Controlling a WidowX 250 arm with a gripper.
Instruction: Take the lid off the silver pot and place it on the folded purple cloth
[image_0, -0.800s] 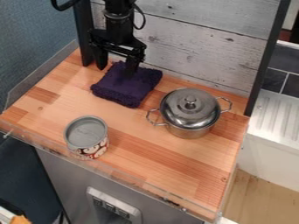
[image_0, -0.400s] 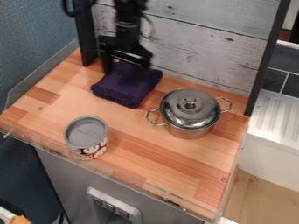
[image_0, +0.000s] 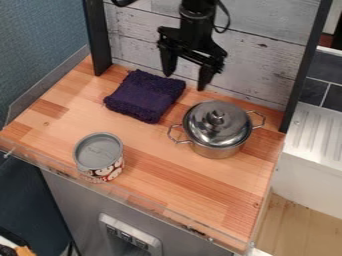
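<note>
Black robot hand, released, above a wooden surface with a can, a lidded pot and a folded cloth

Nearest, at the bottom of the frame, a grey cabinet front (image_0: 73, 195) carries a pale control panel (image_0: 155, 246). A small orange item (image_0: 25, 251) sits in the lower left corner; pale wooden flooring (image_0: 294, 230) shows at lower right.

Above the cabinet is a surface (image_0: 200, 200) of reddish-brown wood strips, with a clear strip (image_0: 152, 203) along its front edge. A can (image_0: 105, 173) with a grey top and a patterned side stands upright at left of centre. Farther back, right of centre, is a shiny two-handled metal pot (image_0: 215, 151), its domed lid (image_0: 200, 129) on. At upper left of centre lies a dark purple folded cloth (image_0: 145, 96).

The hand (image_0: 184, 82) hangs in the upper middle, its two fingers spread apart, between cloth and pot.

Behind stand whitewashed planks (image_0: 260, 62) between black posts (image_0: 97, 40). A blue wall (image_0: 40, 40) fills the upper left; a white ridged counter (image_0: 320, 132) and dark tiles (image_0: 327, 95) are at right.
</note>
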